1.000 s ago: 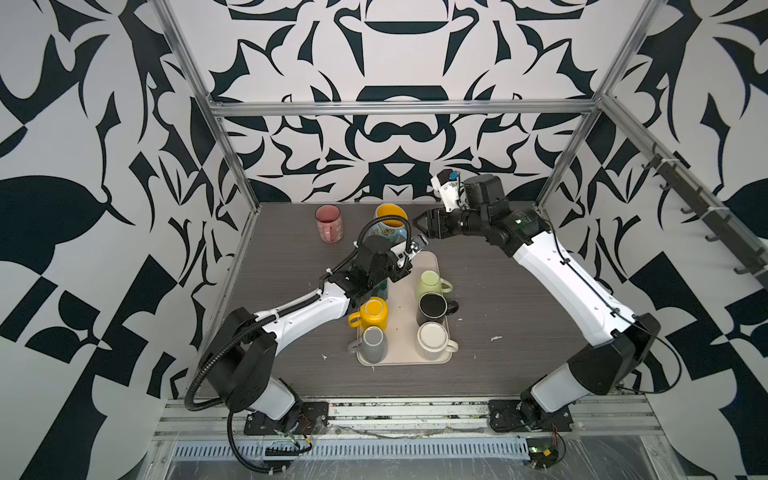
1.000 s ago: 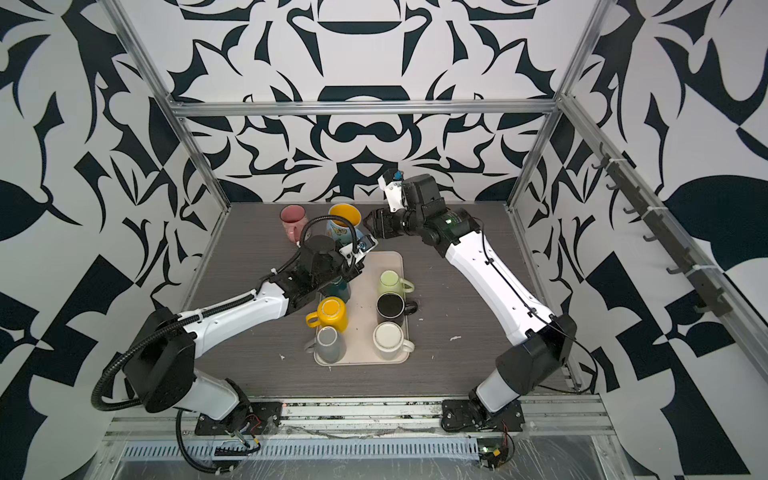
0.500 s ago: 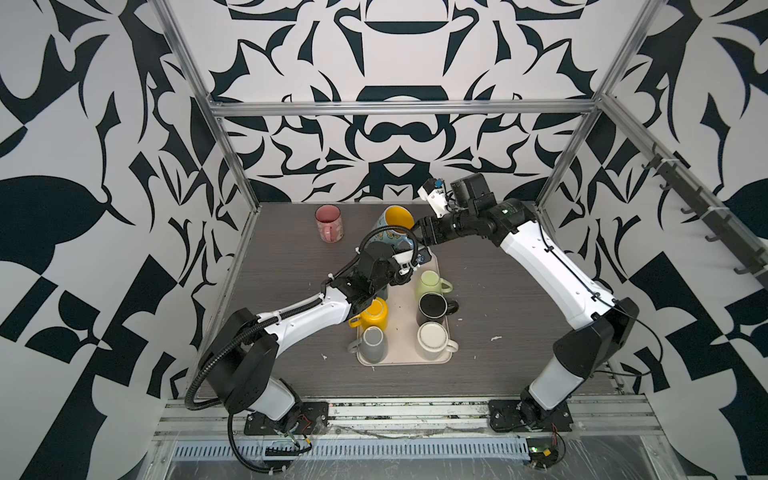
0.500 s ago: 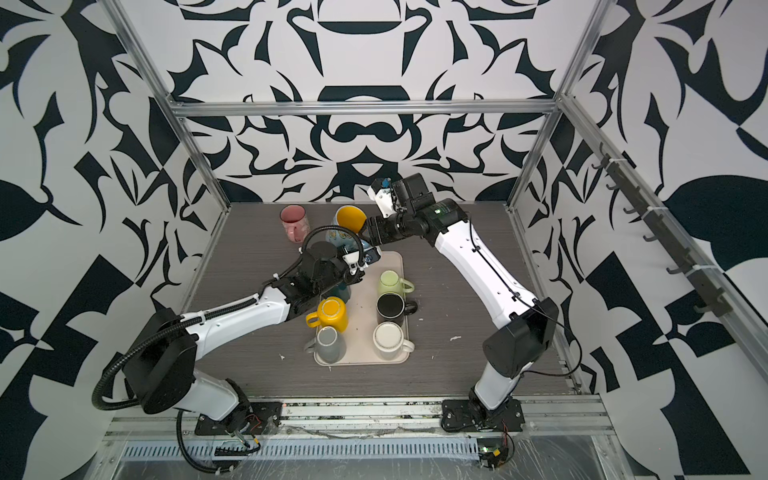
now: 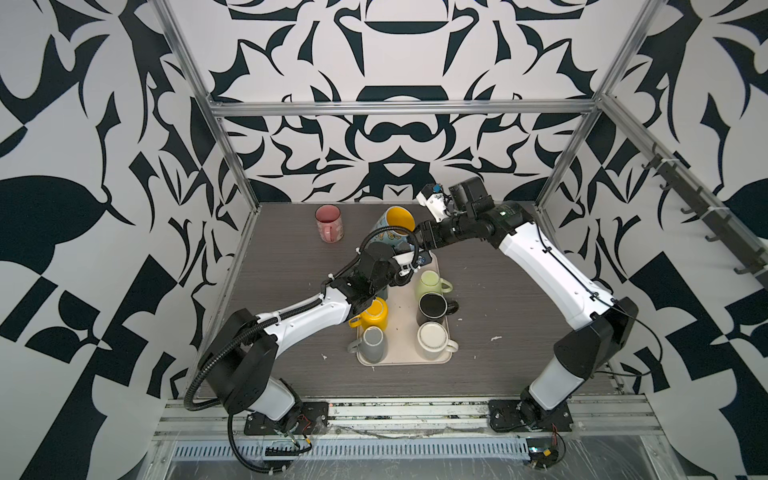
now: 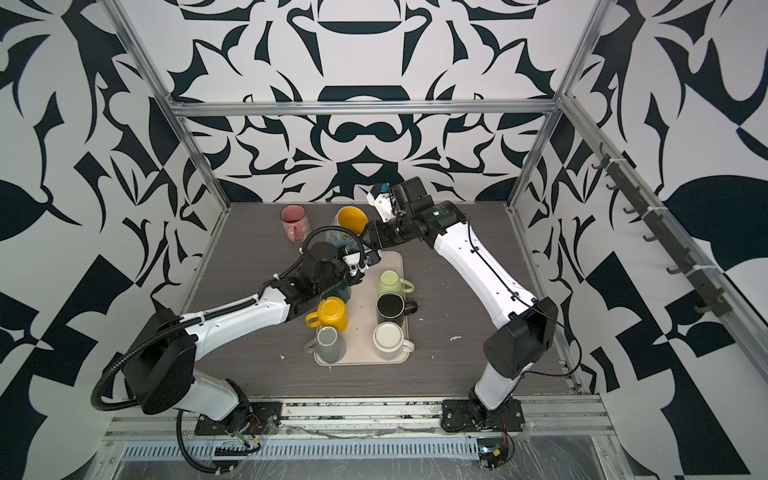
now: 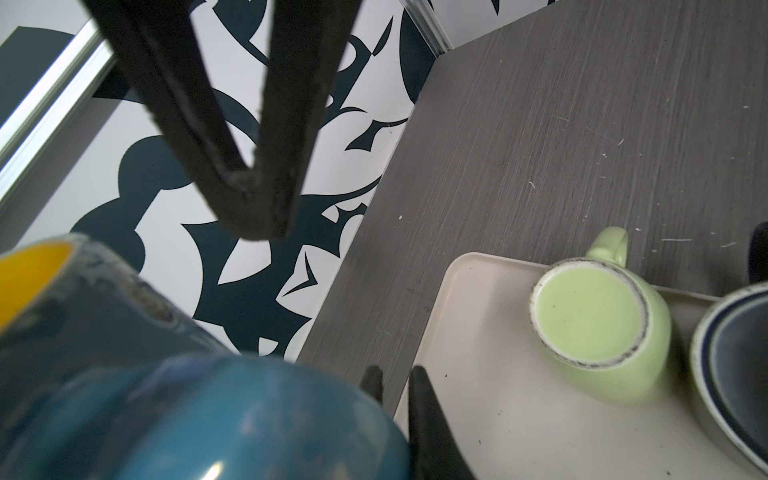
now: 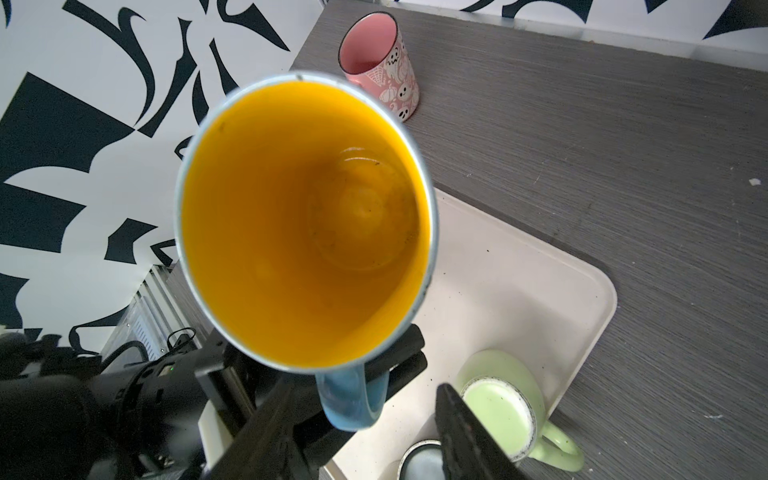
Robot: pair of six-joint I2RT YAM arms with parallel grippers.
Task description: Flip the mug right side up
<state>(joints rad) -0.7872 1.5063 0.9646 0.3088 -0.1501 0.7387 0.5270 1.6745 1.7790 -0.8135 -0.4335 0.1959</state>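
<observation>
While the right gripper has moved down a little in both top views over the last second, its fingers are spread. One stands on each side of the mug's blue handle, with a clear gap on the right-hand side, so I judge it is not gripping yet. The left gripper is nearly closed, most likely on the mug. The mug is tilted, its yellow mouth facing up and toward the right gripper. It is just above the upper left corner of the tray and right of the pink mug, and it has barely shifted. The flip therefore looks mostly made, and this reads as a hand-over or second hold before the mug is set down upright.

Only the right wrist view looks straight into the yellow inside and shows the handle between the fingers. In both top views the arms cover that spot. The left wrist view shows its closed fingers against the table and tray edge, with the mug a blue blur at lower left, so I cannot see how they hold the mug.
</observation>
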